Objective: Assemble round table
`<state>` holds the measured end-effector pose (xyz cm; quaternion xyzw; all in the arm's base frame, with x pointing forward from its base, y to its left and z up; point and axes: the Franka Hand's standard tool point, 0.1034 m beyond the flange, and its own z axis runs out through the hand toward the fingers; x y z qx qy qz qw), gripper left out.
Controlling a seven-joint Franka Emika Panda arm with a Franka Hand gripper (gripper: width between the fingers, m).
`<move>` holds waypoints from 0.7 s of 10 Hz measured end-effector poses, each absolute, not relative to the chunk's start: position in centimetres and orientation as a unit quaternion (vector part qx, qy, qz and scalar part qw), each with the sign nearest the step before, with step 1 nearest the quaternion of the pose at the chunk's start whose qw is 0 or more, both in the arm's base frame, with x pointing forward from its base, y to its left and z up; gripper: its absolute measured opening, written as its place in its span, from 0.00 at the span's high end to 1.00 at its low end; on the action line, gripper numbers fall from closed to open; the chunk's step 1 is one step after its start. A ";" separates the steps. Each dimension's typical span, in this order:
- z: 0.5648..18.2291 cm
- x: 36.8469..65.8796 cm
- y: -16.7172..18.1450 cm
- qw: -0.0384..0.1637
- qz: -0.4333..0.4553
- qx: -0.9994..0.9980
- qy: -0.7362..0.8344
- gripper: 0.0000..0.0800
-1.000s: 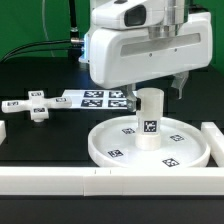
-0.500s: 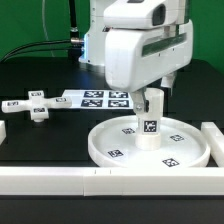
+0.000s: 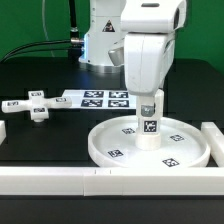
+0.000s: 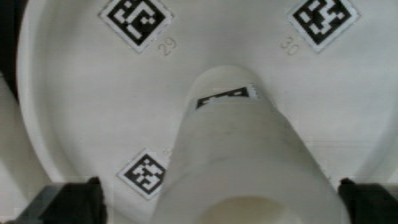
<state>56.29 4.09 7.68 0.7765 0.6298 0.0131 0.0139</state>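
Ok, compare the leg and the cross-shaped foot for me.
Shape: the leg is a short cylinder; the foot is a flat cross. Pose: the leg stands upright; the foot lies flat. Place: the leg is at the middle of the round disc, under the gripper; the foot rests on the black table, off at the exterior view's left. Both are white with square tags.

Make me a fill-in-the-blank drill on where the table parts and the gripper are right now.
1. The leg stands ___ at the middle of the disc.
2. The foot lies off the disc, toward the exterior view's ___.
3. The gripper hangs open over the top of the ___.

Missing words: upright; left; leg.
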 end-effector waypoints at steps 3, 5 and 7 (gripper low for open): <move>7.6 56.2 3.8 0.019 0.007 0.724 0.689 0.19; 7.5 56.3 3.5 0.020 0.005 0.710 0.704 0.30; 7.5 56.2 3.5 0.020 0.005 0.710 0.704 0.47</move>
